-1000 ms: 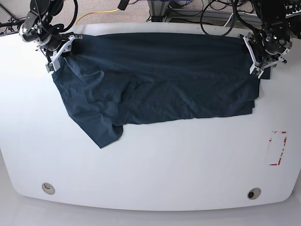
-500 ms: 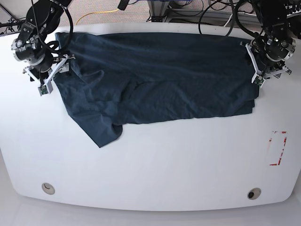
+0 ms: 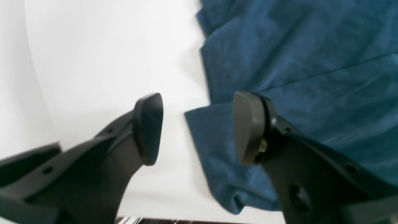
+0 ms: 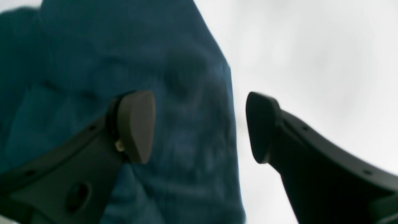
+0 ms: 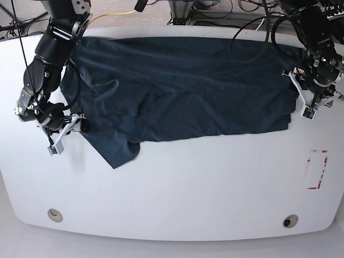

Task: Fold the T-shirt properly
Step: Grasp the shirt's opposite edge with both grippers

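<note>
T-shirt lies spread across the far half of the white table, folded roughly in two, with one sleeve hanging toward the near side as a loose flap at the base view's left. Its surface is rumpled with long creases.

At the left of the base view, the right gripper hovers just off the cloth's left edge, near the drooping sleeve. Its wrist camera shows the jaws spread apart with nothing between them; one pad sits over the fabric and the other over bare table, so the cloth edge runs down the gap.

At the right of the base view, the left gripper sits at the shirt's right edge. Its jaws are likewise released and empty, straddling a stacked corner of cloth with one pad over the table and one over the fabric.

The step in hand looks like taking new grips on both side edges for the next fold. To do it well, each gripper should come down with the edge centred in its gap and catch all the layers, not just the top one. Both should grip at matching heights so the fold line runs straight. The loose sleeve on the left probably wants tucking inward first, or it will stick out of the finished fold.
</note>
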